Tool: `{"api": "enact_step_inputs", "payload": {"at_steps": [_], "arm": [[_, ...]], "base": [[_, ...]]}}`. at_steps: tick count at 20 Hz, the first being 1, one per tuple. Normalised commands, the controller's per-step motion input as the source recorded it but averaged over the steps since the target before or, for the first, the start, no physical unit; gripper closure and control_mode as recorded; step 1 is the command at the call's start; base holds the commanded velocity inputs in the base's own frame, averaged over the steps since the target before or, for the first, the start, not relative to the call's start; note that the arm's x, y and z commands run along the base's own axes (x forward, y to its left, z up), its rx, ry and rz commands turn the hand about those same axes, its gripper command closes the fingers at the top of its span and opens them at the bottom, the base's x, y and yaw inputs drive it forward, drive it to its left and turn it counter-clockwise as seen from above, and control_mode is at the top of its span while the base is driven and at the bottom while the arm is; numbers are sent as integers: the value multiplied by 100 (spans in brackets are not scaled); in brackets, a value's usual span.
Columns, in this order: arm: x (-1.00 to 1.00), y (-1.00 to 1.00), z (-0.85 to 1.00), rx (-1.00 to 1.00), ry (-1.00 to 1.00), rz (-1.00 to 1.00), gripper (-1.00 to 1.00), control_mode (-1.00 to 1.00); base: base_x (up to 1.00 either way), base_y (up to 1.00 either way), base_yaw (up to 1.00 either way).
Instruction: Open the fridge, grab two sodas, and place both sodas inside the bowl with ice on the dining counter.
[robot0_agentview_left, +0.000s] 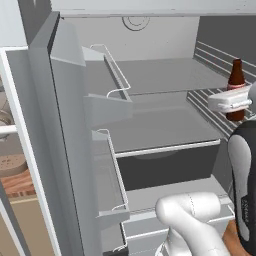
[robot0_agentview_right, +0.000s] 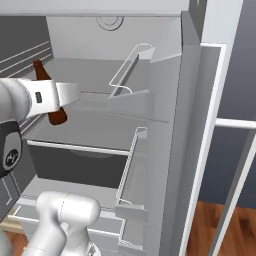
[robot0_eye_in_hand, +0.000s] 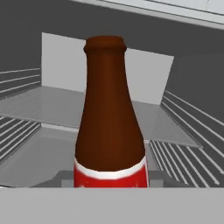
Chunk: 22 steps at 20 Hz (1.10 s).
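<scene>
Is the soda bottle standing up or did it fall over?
Standing up. The soda bottle points its neck straight up inside the open fridge, in both base views and the hand view.

glossy white arm (robot0_agentview_left: 192, 212), rounded links; dark joints (robot0_agentview_left: 248, 175)

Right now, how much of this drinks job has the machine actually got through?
Done: the fridge stands open, its shelves showing. In hand: the hand sits at a brown soda bottle with a red label, upright in the air, clear of the fridge shelves; the hand view puts the bottle between its tips, gripped and lifted. Left: carrying this soda out, fetching a second one, and setting both in the ice bowl.
</scene>
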Motion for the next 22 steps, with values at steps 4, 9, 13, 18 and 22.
{"api": "enact_step_inputs", "payload": {"at_steps": [4, 9, 13, 18, 22], "arm": [[-100, 0, -61, -11, 4, 0, 100, -100], [-77, 16, -59, -12, 4, 4, 100, -100], [0, 0, 0, 0, 0, 0, 100, 100], [0, 0, 0, 0, 0, 0, 100, 100], [0, 0, 0, 0, 0, 0, 100, 100]], "base": [[0, 0, 0], [0, 0, 0], [-92, -8, 0], [-100, -14, -9], [-96, -18, -28]]}}
